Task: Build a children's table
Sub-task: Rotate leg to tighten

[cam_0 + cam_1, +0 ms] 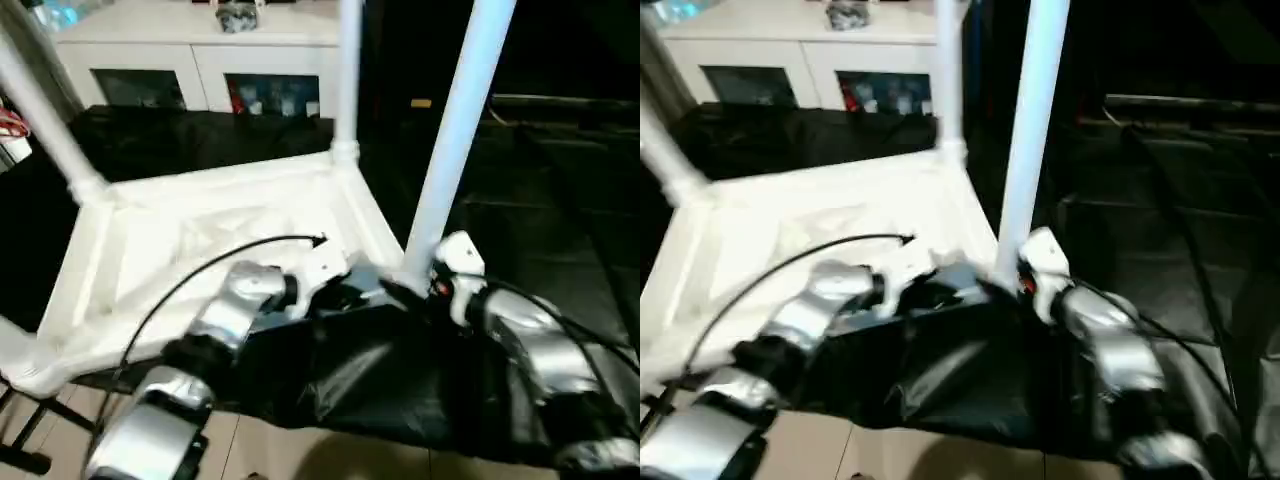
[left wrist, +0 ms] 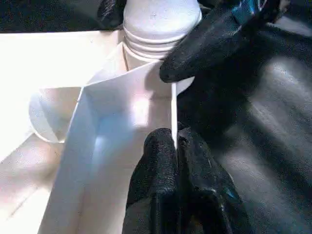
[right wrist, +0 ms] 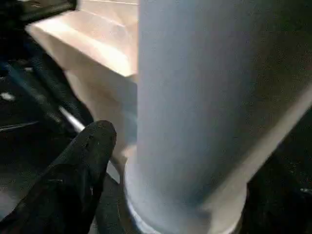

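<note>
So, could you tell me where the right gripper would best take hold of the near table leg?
Low on the near leg, just above its socket collar, coming in level from the robot's right side. The shaft is round, standing upright on the upturned table top, and the left gripper already pinches the rim beside it.

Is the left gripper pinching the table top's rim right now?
Yes, the left gripper is shut on the thin raised rim of the table top, beside the leg.
</note>
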Robot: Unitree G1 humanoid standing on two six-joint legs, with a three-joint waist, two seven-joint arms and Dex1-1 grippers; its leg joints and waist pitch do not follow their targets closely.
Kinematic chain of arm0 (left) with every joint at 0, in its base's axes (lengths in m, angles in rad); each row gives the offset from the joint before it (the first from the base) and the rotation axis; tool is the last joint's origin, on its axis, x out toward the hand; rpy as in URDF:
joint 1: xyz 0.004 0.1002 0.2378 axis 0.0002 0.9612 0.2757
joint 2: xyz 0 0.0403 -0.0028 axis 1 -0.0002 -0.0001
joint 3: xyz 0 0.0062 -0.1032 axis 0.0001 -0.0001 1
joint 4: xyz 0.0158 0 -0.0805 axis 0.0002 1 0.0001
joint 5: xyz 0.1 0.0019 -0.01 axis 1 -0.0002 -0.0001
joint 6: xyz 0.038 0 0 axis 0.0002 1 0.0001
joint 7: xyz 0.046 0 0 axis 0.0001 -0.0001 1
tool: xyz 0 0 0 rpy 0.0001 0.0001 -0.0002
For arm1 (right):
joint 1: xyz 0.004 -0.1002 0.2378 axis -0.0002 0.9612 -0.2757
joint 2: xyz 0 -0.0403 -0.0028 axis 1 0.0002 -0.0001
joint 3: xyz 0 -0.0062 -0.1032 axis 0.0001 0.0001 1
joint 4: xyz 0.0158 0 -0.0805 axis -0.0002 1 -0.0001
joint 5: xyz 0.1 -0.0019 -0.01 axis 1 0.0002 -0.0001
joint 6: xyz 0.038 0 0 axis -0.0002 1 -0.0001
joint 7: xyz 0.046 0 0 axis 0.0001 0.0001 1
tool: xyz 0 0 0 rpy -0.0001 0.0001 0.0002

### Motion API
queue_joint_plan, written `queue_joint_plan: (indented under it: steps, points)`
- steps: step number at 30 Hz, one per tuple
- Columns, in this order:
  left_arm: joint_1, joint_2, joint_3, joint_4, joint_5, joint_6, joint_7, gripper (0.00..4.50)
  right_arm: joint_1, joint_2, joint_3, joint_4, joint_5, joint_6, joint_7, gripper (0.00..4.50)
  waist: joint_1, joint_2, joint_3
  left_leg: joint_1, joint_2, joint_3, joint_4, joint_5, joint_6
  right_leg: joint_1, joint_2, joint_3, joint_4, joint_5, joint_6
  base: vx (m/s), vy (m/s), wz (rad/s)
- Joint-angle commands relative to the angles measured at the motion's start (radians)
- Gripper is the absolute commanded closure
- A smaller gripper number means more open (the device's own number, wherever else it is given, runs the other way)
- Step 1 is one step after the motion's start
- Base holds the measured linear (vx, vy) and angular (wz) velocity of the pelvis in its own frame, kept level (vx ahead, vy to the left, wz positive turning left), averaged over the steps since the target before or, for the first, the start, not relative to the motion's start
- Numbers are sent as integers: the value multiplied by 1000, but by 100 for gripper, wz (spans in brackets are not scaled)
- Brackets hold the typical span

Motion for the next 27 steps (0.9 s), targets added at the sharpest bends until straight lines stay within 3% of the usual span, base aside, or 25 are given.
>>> queue_joint_plan:
  steps: [1,2,3,5,6,12,20,23,27]
  points:
    - [-11,-13,-3,-65,-63,-43,-43,450,8,8,71,-61,38,14,96,67,3,-22,-62,6,36,-8,-69,-262,83,50,-53,39,-91,-293,-214,0,0,0]
    - [-8,-5,-2,-72,-70,-39,-65,450,13,0,74,-73,48,24,118,91,4,-25,-63,4,36,-9,-69,-256,83,52,-55,39,-87,-285,-217,0,0,0]
    - [-5,4,-4,-78,-75,-34,-85,450,18,-9,79,-87,56,35,141,98,4,-30,-63,2,36,-8,-68,-247,86,51,-54,39,-86,-271,-219,0,0,0]
    - [0,23,-9,-87,-82,-27,-123,450,29,-31,93,-117,70,60,187,101,8,-27,-64,1,36,-8,-67,-229,92,53,-54,39,-83,-253,-222,0,0,0]
    - [1,34,-13,-89,-84,-27,-143,450,33,-38,99,-126,71,66,204,115,8,-33,-65,1,37,-6,-65,-217,98,52,-54,39,-81,-231,-230,0,0,0]
    - [4,52,-11,-99,-87,-9,-183,450,31,-44,112,-128,70,76,236,172,18,-31,-64,3,38,-6,-66,-215,89,48,-58,39,-81,-255,-229,0,0,0]
    - [13,51,-11,-115,-92,0,-163,450,33,-29,121,-135,78,92,237,181,23,-41,-63,1,38,-6,-66,-196,85,49,-58,40,-77,-242,-223,0,0,0]
    - [-4,29,5,-95,-67,10,-67,450,-3,39,79,-48,26,47,68,182,20,-40,-63,2,36,-8,-68,-204,68,44,-61,40,-79,-268,-215,0,0,0]
    - [-32,-16,32,-61,-40,43,86,450,-62,121,25,72,-15,36,-156,182,-1,-32,-60,6,33,-11,-73,-250,27,45,-56,38,-86,-307,-207,0,0,0]
